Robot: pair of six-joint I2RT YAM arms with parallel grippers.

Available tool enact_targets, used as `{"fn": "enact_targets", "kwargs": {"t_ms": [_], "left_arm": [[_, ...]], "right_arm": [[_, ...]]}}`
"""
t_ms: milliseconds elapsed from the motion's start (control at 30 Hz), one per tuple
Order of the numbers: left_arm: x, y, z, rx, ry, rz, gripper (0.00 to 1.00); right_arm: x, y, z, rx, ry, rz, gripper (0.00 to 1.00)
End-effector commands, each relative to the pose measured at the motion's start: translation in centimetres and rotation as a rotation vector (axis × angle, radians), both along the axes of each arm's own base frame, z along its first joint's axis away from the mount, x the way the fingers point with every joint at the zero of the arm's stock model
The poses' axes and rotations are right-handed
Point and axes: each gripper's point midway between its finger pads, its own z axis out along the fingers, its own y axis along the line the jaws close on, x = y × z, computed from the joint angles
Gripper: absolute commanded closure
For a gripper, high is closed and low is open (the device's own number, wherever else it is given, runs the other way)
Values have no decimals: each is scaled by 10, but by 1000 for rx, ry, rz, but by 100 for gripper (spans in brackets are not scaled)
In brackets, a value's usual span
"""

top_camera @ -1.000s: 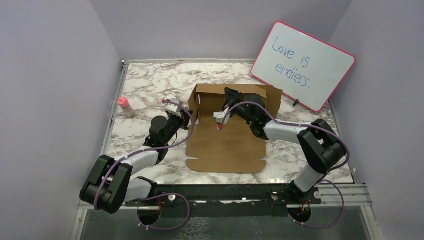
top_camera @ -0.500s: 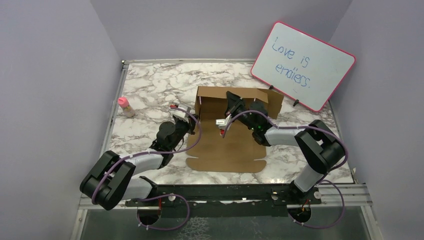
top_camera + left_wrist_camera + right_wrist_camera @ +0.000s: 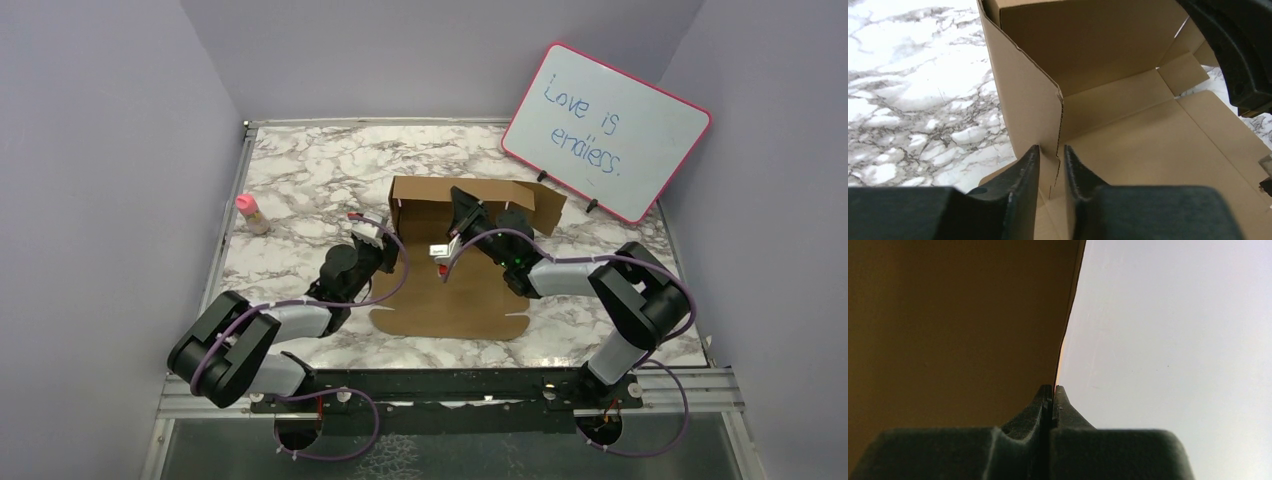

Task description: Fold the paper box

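- Left claw (image 3: 1051, 160) has just let go: it was pinched shut a second ago, and now the jaws stand a narrow gap apart, straddling the near end of the left side wall (image 3: 1023, 90) without clamping it. Nothing is held in it.
- My left arm has also slid in toward the paper box (image 3: 455, 290) and a bit nearer its front corner.
- Right claw (image 3: 1052, 390) is unchanged, fully shut. The cardboard edge of the back wall (image 3: 420, 205) runs right into the seam between the fingers, so I read it as pinching that panel.
- Box sits mid-bench (image 3: 300, 170), base flat, back wall and left side wall raised, front lid flap lying flat toward me. The whole sheet has crept slightly away from my bases, and the back wall looks less tall from above.
- Meaning, my guess: the left wall crease is set and stands by itself, so the left side is free to regrip. Folding is early to mid, right wall and lid not yet done.
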Motion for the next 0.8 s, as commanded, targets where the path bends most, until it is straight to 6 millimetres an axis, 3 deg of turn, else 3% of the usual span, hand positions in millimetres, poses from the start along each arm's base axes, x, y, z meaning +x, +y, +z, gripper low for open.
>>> {"fn": "enact_targets", "kwargs": {"t_ms": [0, 267, 400, 567, 667, 767], "left_arm": [[-4, 9, -4, 20, 19, 43, 71], [-9, 14, 31, -29, -71, 49, 52], [-13, 23, 61, -72, -150, 72, 40], [-16, 34, 94, -127, -236, 110, 37], [-13, 46, 100, -137, -266, 157, 35], [-6, 71, 97, -202, -264, 243, 33]], "right_arm": [[-15, 8, -29, -61, 64, 54, 99], [-14, 6, -27, -61, 73, 41, 99], [-13, 5, -30, -64, 82, 34, 99], [-12, 5, -36, -73, 102, 30, 99], [-12, 5, -36, -69, 109, 29, 99], [-11, 5, -39, -72, 119, 23, 99]]}}
